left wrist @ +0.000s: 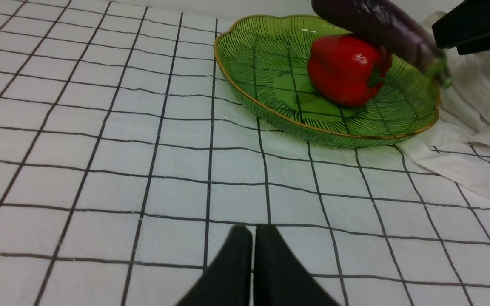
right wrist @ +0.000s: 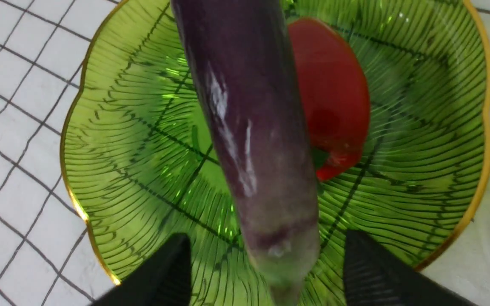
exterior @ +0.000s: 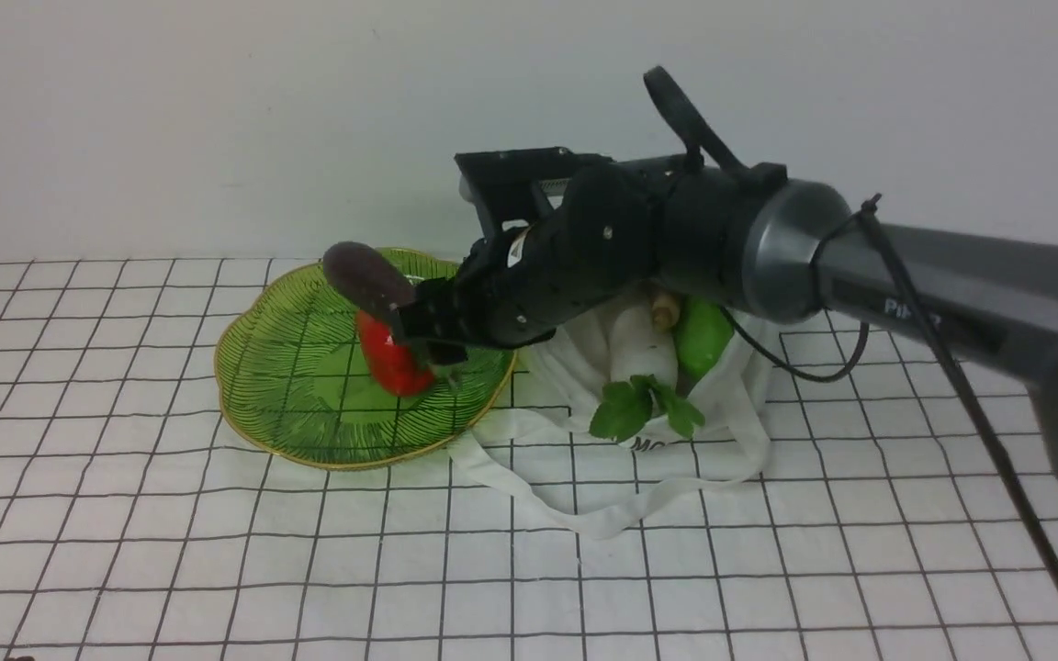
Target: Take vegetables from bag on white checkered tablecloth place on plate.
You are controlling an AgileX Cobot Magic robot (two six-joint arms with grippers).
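Over the plate (exterior: 281,386), the eggplant (exterior: 368,275) seems to rest on a red pepper (exterior: 387,358), with the right claw (exterior: 423,330) spread open around it. The claw should be lifted away slowly so nothing is bumped. A radish (exterior: 639,349) waits in the bag (exterior: 731,431) beside the plate.

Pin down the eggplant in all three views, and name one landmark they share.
Front view: the eggplant juts up-left from the right gripper, over the plate.
Left wrist view: upper right of the picture, slanting just above the red pepper.
Right wrist view: down the middle, ending between the gripper's fingers.
Shared landmark: the red pepper on the green plate, under the eggplant.
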